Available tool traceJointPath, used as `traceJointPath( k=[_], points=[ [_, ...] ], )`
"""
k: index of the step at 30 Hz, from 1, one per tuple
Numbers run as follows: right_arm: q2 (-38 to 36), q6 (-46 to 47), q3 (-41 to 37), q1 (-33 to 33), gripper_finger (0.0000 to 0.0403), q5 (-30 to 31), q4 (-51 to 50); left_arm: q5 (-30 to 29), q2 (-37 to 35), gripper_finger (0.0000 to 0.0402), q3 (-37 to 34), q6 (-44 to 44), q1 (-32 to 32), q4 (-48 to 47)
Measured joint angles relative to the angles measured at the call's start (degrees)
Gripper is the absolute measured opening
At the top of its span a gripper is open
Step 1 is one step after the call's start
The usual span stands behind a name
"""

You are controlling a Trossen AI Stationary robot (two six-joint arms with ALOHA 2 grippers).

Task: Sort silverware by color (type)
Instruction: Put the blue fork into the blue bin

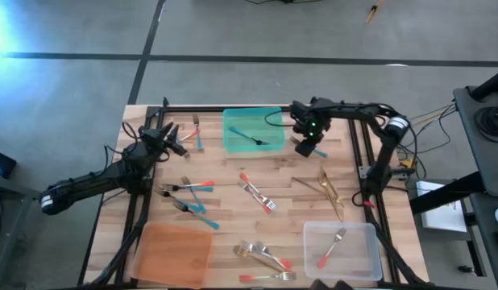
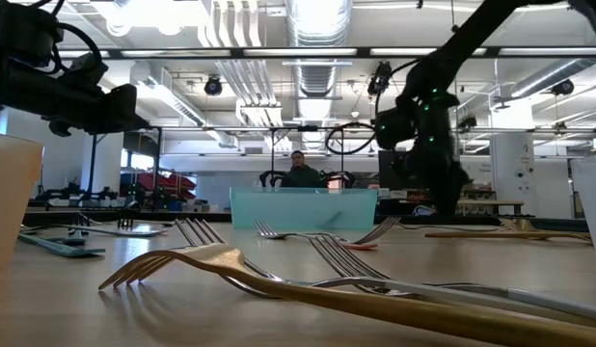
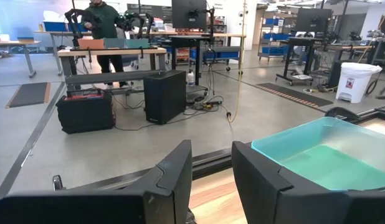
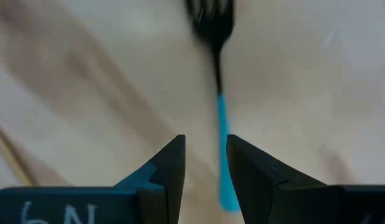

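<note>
1. The right tool (image 4: 205,140) is hanging low over the tabletop (image 1: 233,225), just beside the teal tray (image 1: 231,121). Its fingers are standing spread, and a teal-handled fork (image 4: 220,99) is lying lengthwise in the gap, nearer one finger; nothing is being pinched.
2. The fork is sitting off-centre, so one finger is likely to be reaching it first on closing, pushing or twisting it instead of clamping it.
3. The handle is slim and lying flat, so the fingertips risk scraping the wood or sliding over it if the tool is not coming down low enough.
4. The tray wall is standing close by; a lift that is too low risks knocking the tines on the rim and dropping the fork outside.
5. The left tool (image 3: 211,149) is waiting raised at the back left of the tabletop, fingers spread and empty, facing the teal tray.
6. One teal-handled fork (image 1: 253,137) is already lying in the teal tray, and a red-handled piece (image 1: 331,246) in the clear tray (image 1: 309,242); the orange tray (image 1: 172,250) is showing nothing inside.
7. Still lying loose are teal-handled forks (image 1: 192,208) on the left, a red-handled fork (image 1: 257,193) mid-table, and gold pieces (image 1: 328,187) on the right, well apart from the right tool.
</note>
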Motion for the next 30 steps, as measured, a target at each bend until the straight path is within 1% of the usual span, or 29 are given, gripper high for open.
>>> traceJointPath(
  k=[3,6,17,20,26,30],
  points=[
    [2.17,-1.06,2.64,-0.03,0.0109,2.24,0.44,0.0,0.0,0.0098,-0.01,0.02,0.01,0.0],
    [3.84,-1.8,4.51,-0.03,0.0109,2.81,0.67,0.0,0.0,0.0098,0.02,0.0,0.0,0.0],
    [7.59,-0.16,5.15,0.0,0.0106,2.95,0.87,0.0,0.0,0.0098,0.02,0.02,0.0,-0.02],
    [7.49,0.92,5.05,0.02,0.0089,3.95,1.31,0.0,0.0,0.0098,0.01,0.01,0.0,-0.02],
    [7.39,2.25,5.05,0.02,0.0017,5.69,1.73,0.0,0.0,0.0098,0.0,0.02,0.0,-0.02],
    [7.19,2.98,5.47,0.02,0.0011,5.81,0.35,0.0,0.0,0.0098,0.0,0.0,0.0,-0.02]
  ],
)
